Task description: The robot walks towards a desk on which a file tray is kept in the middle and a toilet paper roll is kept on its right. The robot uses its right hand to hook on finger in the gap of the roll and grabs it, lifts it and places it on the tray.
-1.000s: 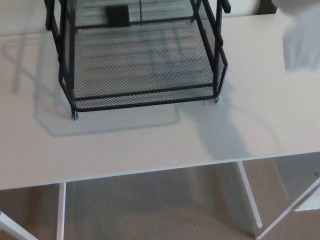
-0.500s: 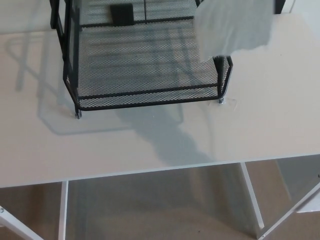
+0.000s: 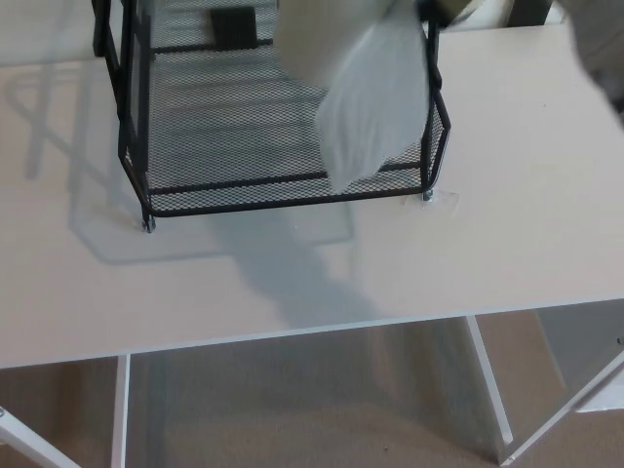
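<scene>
OK, toilet paper roll [image 3: 322,39] is up at the far side of the file tray [image 3: 244,182], over its mesh floor, cut off by the top edge of the view. A loose sheet [image 3: 375,117] trails off it, hanging down and toward the tray's front rail. Its tip is about level w/ that rail, and it's all smeared w/ blur. The right hand barely shows, a blur at the top edge just right of the roll, so I can't tell if it's spread, pressed together or pinching the roll. There's also a grey blur in the top right corner, prob. the right arm [image 3: 600,49], w/ the roll well off to its left and the tray's right wall in between. Can't say whether the roll is resting on the mesh or hanging above it. No left hand anywhere. The tray is black wire, standing flat on the pale desk [image 3: 507,244], w/ small metal feet at the front corners. A soft shadow [image 3: 292,283] runs from the tray's front across the desk toward the near edge. Below that edge are white desk legs [image 3: 487,390] and beige carpet [image 3: 292,409].
</scene>
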You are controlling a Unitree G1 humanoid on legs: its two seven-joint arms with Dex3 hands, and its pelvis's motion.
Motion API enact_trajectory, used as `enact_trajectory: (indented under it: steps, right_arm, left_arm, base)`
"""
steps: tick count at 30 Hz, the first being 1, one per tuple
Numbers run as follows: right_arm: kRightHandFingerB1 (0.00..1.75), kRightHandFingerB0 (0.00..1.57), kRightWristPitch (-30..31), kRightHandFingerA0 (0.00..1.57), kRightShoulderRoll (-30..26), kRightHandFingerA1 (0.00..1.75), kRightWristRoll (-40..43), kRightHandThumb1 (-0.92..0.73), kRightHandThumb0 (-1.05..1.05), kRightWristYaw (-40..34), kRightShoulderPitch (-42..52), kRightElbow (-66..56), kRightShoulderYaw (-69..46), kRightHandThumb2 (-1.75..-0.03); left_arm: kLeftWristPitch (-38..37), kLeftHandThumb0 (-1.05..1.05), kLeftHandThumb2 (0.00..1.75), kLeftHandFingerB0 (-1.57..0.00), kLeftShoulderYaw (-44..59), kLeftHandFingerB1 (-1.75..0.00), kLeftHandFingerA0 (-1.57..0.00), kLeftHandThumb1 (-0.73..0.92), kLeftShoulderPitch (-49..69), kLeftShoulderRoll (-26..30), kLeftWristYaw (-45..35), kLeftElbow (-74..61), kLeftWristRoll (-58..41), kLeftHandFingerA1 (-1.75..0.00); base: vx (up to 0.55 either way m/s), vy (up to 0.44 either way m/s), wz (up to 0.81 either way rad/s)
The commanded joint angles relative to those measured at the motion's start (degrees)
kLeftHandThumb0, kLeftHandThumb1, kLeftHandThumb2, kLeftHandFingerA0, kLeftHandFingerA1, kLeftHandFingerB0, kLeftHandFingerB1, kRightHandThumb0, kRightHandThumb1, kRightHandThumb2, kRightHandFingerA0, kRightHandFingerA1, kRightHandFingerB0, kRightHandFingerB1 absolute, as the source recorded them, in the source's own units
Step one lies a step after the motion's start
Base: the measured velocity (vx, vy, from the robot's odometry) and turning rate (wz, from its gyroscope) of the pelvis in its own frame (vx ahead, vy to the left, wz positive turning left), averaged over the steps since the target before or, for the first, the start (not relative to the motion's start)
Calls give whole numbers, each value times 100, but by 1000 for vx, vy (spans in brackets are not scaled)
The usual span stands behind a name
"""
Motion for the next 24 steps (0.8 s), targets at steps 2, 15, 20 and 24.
enact_trajectory:
  steps: [2, 15, 20, 24]
  right_arm:
    - [62, 82, -318, 79, 320, 157, -534, -61, -34, -540, -60, 469, 447, -58]
    - [62, 79, -370, 73, 757, 140, -721, -60, -32, -333, -320, 1060, 770, -60]
    - [47, 60, -371, 70, 697, 146, -496, -63, -36, -186, -306, 1141, 484, -61]
    - [42, 22, -334, 70, 612, 130, -447, -59, -47, 226, -423, 1105, 384, -59]
  left_arm:
    - [-210, -99, 136, -7, -50, -70, -112, 76, -7, 23, 59, 5, 116, -138]
    - [-262, -105, 136, -5, -82, -68, -78, 79, -9, 40, 5, 30, 82, -116]
    - [-131, -105, 133, -18, -127, -69, -68, 77, -29, 8, 20, -45, 113, -107]
    - [-126, -105, 134, -16, -86, -64, -68, 78, 3, -23, 3, -87, 70, -108]
  base:
    - [0, 0, 0]
    - [0, 0, 0]
    - [0, 0, 0]
    - [0, 0, 0]
